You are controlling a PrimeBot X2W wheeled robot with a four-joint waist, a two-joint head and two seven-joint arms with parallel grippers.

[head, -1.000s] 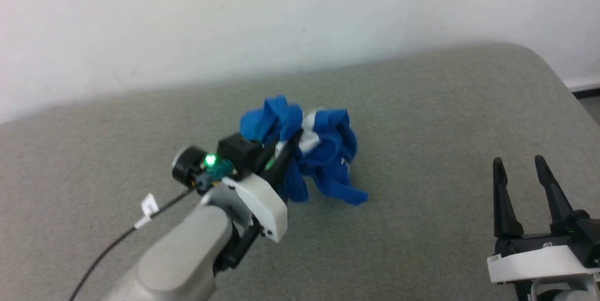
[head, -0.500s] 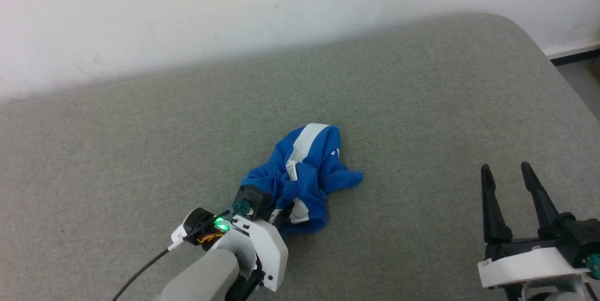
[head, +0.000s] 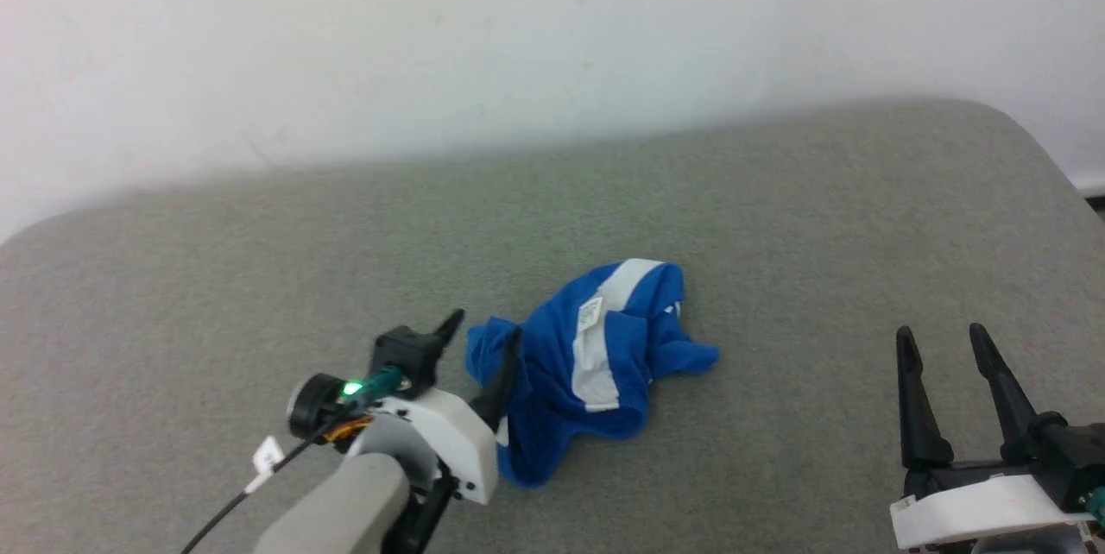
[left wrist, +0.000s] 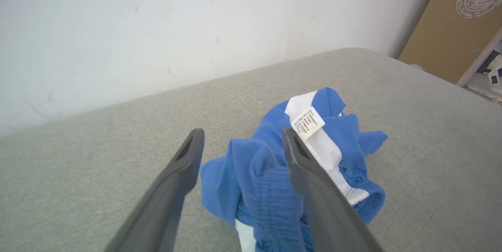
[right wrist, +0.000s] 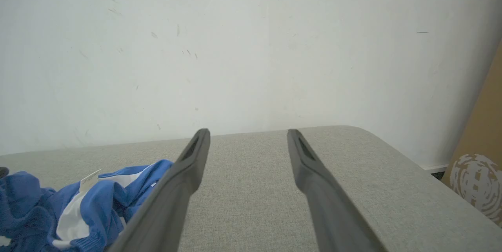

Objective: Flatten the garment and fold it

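Shorts (head: 596, 364) lie crumpled on the grey pad (head: 777, 217), released since half a second ago: left gripper (head: 486, 323) now gapes, one edge between its jaws. Right gripper (head: 941, 330) stands open, well apart.

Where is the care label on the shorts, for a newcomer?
On the grey padded table, a crumpled heap of blue shorts lies near the middle. On its broad white stripe, toward the wall, sits the label: a small white rectangle with fine dark print, where the stripe is plain.
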